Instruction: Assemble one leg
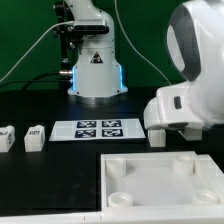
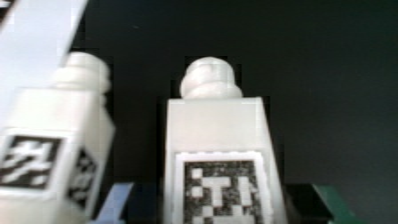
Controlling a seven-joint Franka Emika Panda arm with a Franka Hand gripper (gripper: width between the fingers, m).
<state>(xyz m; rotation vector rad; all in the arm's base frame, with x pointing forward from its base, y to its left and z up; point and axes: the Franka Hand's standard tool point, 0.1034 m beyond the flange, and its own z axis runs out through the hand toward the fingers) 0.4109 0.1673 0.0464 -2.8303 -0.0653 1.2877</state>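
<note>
Nearest lies the white tray (image 1: 150, 180), then the marker board (image 1: 98, 128), with the robot base (image 1: 95, 75) far behind. Seen from the wrist, the leg (image 2: 222, 140) lies on its side between the gripper (image 2: 222, 205) fingers (image 2: 125, 200), which pinch it, and a second peg (image 2: 54, 130) lies just beside it.

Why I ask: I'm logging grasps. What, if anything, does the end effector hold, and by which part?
The end effector holds the tagged end of a small white plastic blocky leg.
</note>
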